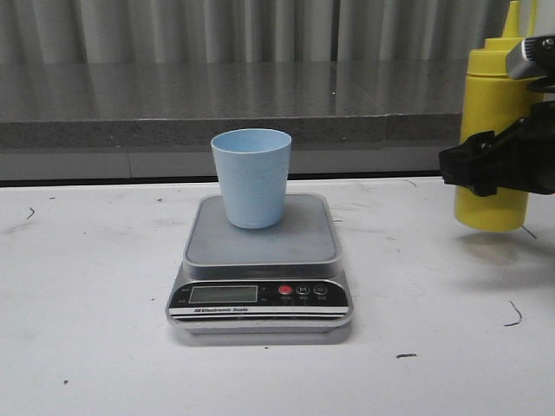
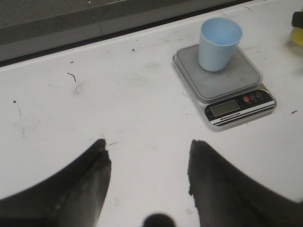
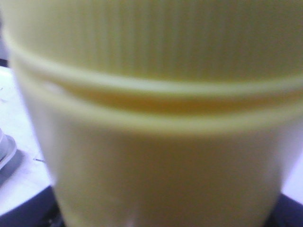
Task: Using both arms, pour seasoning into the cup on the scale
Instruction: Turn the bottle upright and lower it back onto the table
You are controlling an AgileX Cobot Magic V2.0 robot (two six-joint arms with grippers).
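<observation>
The pale blue cup [image 1: 251, 178] stands upright on the grey platform of the silver scale [image 1: 260, 295], mid-table. The yellow seasoning bottle [image 1: 490, 95] is held upright just above the table at the far right, nozzle up. My right gripper [image 1: 486, 165] reaches in from the right edge, shut on the bottle's middle. In the right wrist view the bottle [image 3: 156, 142] fills the frame between the dark fingers of my right gripper [image 3: 156, 222]. My left gripper [image 2: 147, 144] is open and empty above bare table, with the cup [image 2: 218, 43] and scale [image 2: 236, 109] some way from it. It is out of the front view.
A grey stone ledge [image 1: 173, 113] runs along the back of the white table, with a pale curtain behind it. Small dark marks dot the tabletop [image 1: 87, 347]. A corner of the scale [image 3: 5, 151] shows in the right wrist view.
</observation>
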